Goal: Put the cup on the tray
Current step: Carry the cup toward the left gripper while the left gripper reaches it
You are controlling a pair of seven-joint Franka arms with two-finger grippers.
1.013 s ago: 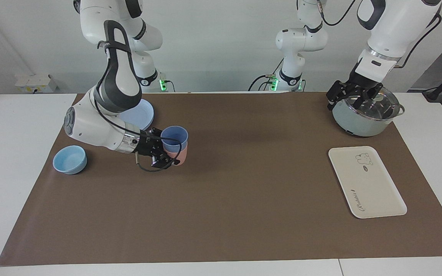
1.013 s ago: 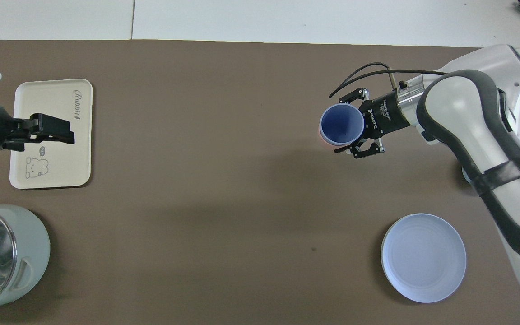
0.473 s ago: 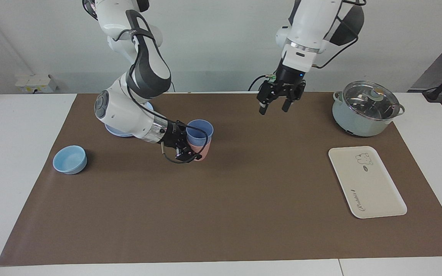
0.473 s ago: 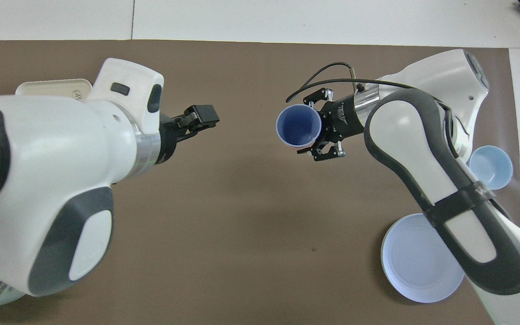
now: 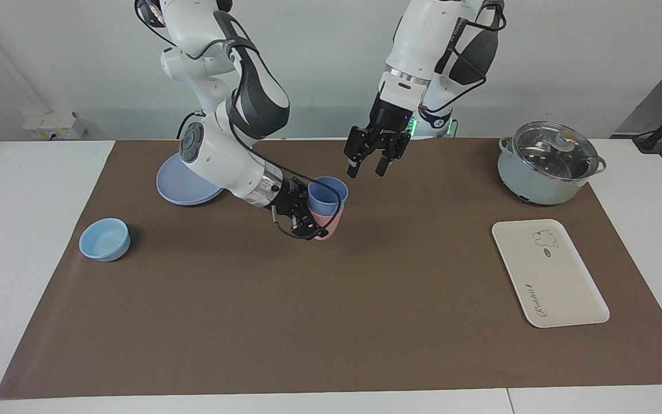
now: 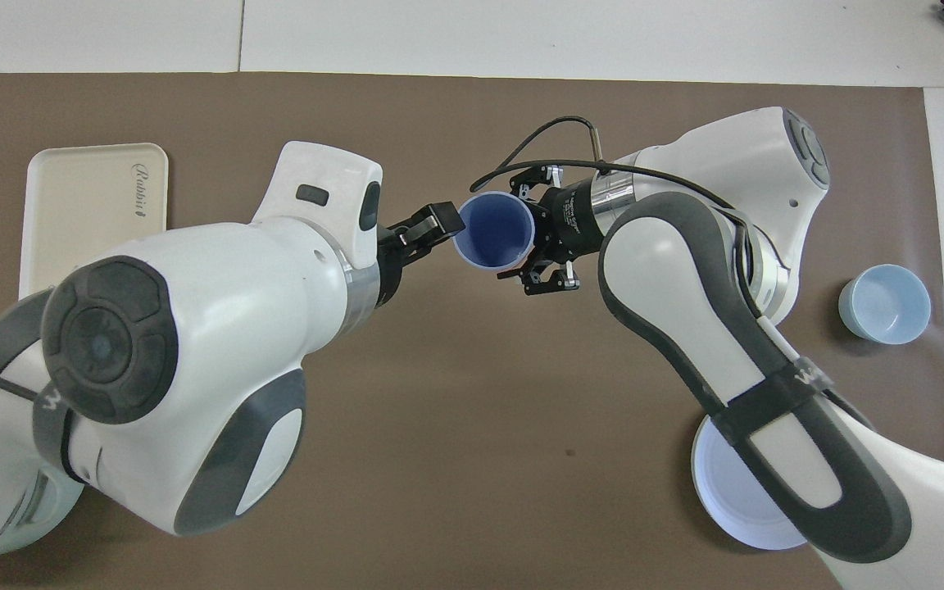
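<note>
Blue cup (image 5: 327,194) in right tool (image 5: 306,215)

Work surface and surroundings: white table, brown mat, pale wall.

A brown mat (image 5: 331,299) covers most of a white table (image 5: 26,259), whose bare top shows at both ends and along the edge farthest from the robots. A seam runs across that white strip. A plain pale grey-white wall (image 5: 319,63) stands at the robots' end. A small white box (image 5: 52,125) sits at the wall near the right arm's end. Lighting is even, with soft shadows on the mat.
</note>
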